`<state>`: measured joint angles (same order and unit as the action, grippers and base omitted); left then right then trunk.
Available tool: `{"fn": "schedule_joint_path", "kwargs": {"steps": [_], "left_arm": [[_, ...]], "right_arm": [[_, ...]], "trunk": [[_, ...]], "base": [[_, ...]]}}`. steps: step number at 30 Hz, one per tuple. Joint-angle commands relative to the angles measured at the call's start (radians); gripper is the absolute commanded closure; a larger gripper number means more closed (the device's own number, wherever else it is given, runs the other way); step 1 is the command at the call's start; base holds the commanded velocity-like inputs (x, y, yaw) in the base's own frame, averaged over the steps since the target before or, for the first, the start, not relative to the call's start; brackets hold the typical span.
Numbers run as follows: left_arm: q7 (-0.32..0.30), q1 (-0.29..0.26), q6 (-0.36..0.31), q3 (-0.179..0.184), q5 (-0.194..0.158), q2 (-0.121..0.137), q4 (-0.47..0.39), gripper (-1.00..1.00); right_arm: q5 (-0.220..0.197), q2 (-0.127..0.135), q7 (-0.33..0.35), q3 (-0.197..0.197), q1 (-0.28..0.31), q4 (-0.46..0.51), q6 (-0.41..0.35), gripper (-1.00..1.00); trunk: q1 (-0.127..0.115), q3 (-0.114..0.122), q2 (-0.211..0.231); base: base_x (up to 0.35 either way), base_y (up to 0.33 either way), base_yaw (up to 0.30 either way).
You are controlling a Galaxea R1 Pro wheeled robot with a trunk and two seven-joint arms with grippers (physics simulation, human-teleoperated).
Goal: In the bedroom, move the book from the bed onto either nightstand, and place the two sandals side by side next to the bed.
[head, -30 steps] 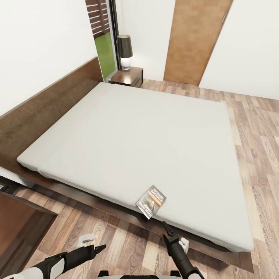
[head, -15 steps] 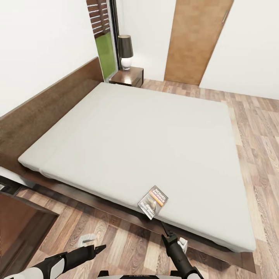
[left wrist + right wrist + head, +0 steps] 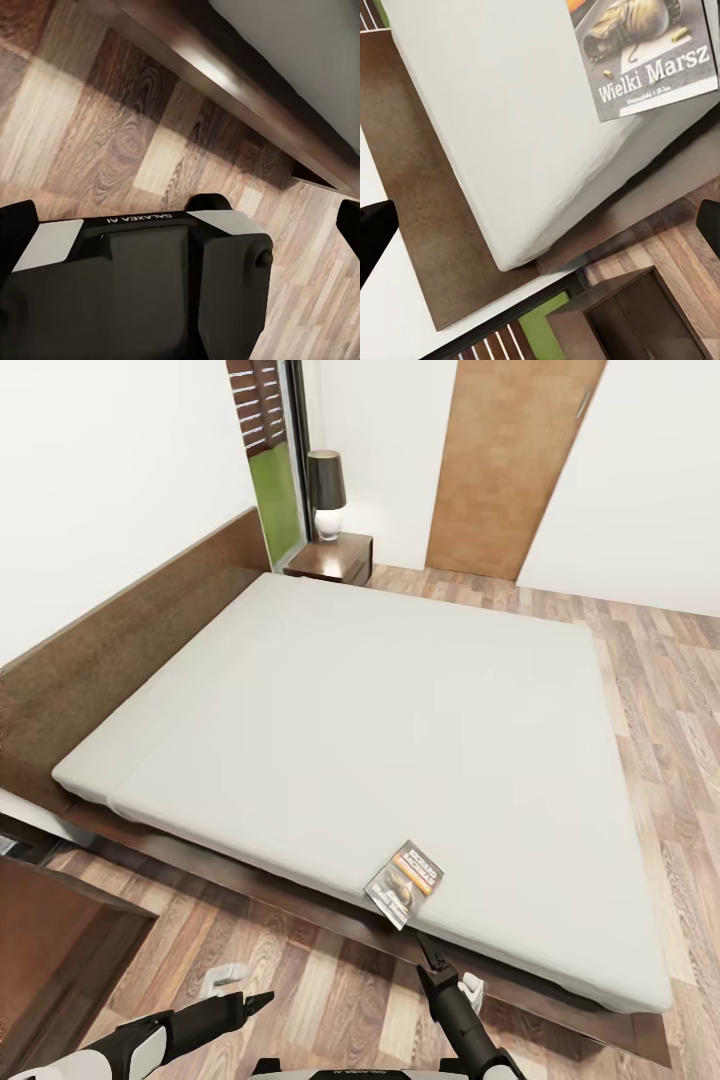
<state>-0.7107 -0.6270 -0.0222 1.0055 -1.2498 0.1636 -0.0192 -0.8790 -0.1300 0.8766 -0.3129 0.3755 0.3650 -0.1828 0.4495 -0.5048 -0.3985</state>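
The book (image 3: pixel 405 883) lies flat at the near edge of the bed's off-white mattress (image 3: pixel 380 710), its dark cover with an orange band facing up. My right gripper (image 3: pixel 429 950) hovers open just below the book, over the dark bed frame (image 3: pixel 300 905). In the right wrist view the book (image 3: pixel 649 52) sits ahead between the spread fingertips (image 3: pixel 371 232). My left gripper (image 3: pixel 262 997) is open above the plank floor, to the book's left. A nightstand (image 3: pixel 335 558) stands at the far corner of the bed. The sandals are out of view.
A black-shaded lamp (image 3: pixel 327 480) stands on the nightstand, beside the window (image 3: pixel 275 490). A brown door (image 3: pixel 510 460) is in the far wall. A dark wooden furniture piece (image 3: pixel 50 945) stands at lower left. Wood floor (image 3: pixel 660 690) runs along the bed's right side.
The whole picture has shifted slightly, so the camera has moved. The book lies where it was, and both grippers keep their pose and stay open.
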Motion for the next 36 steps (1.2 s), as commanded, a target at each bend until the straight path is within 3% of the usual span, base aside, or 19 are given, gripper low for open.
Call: {"fn": "schedule_joint_path", "kwargs": {"steps": [1,33,36], "left_arm": [[-0.003,0.0,-0.002,0.008,-0.01,0.001,-0.001,-1.0],[-0.003,0.0,-0.002,0.008,-0.008,-0.004,-0.001,-1.0],[-0.003,0.0,-0.003,0.008,-0.008,-0.004,-0.001,-1.0]], "right_arm": [[-0.009,0.0,0.003,-0.002,0.0,0.0,-0.01,-1.0],[-0.008,0.001,0.002,-0.002,0.0,0.0,-0.01,-1.0],[-0.008,0.001,0.002,-0.002,0.0,0.0,-0.01,-1.0]], "trunk": [[0.001,-0.001,-0.001],[0.001,-0.001,-0.001],[0.012,-0.011,-0.022]], "base": [[0.006,0.019,0.0],[0.037,0.022,0.0],[0.0,0.0,0.0]]}}
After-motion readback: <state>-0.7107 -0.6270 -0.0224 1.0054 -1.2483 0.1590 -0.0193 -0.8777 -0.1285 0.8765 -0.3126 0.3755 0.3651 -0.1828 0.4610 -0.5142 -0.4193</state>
